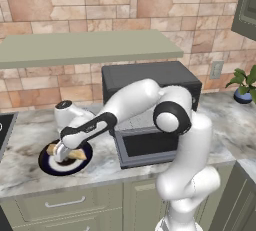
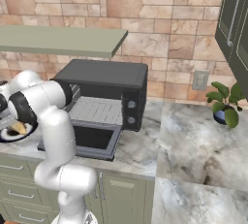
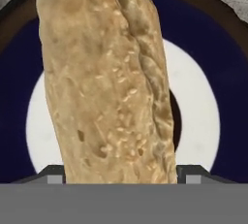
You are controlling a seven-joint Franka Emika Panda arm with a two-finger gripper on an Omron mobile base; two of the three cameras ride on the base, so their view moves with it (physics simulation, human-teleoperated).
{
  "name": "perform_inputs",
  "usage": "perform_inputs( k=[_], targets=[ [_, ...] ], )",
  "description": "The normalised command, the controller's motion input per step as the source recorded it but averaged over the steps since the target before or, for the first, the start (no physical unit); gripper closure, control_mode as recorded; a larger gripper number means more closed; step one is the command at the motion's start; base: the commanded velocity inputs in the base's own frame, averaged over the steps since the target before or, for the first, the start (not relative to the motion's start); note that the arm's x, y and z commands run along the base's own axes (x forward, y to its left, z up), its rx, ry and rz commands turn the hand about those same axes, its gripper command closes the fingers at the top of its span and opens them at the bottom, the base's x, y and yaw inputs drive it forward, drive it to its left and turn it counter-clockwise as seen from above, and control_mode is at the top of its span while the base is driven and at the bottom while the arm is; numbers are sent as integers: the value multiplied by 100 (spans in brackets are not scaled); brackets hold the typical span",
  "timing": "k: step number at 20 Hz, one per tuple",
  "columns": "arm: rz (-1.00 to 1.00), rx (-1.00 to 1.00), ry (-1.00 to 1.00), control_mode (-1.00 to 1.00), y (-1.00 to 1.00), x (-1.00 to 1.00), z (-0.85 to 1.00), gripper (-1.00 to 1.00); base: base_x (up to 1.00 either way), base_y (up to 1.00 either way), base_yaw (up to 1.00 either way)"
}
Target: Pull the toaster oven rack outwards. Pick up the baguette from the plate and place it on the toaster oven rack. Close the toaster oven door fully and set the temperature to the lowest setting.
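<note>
Hand (image 3: 116, 179) over baguette (image 3: 106, 87) on plate (image 3: 198, 116)
Fingertips astride the loaf's near end, contact unclear; grip undeterminable; loaf hides most of the plate's centre.

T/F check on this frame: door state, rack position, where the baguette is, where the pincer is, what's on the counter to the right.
1. The toaster oven door is shut. False: it hangs open, folded down.
2. The toaster oven rack is pulled outwards. False: it is inside the oven.
3. The baguette lies on the rack. False: it is on the plate.
4. The pincer is down at the baguette, one finger on each side. True.
5. A potted plant stands on the counter right of the toaster oven. True.
</note>
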Motion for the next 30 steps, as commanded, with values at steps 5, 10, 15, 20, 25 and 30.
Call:
perform_inputs(
  k=[5, 10, 15, 20, 25, 30],
  targets=[
    [0, -5, 2, -100, 3, 0, 0, 100, 0, 0, 0],
    [0, 0, 0, -100, 0, -4, 33, 100, 0, 0, 0],
    [-2, 0, -7, -100, -29, -36, 85, 100, 0, 0, 0],
    [-3, 0, -21, -100, -40, -54, 98, 100, 0, 0, 0],
    [0, 0, -28, -100, -82, -88, 52, 100, 0, 0, 0],
    [0, 3, -21, -100, -85, -77, 71, 100, 0, 0, 0]
  ],
)
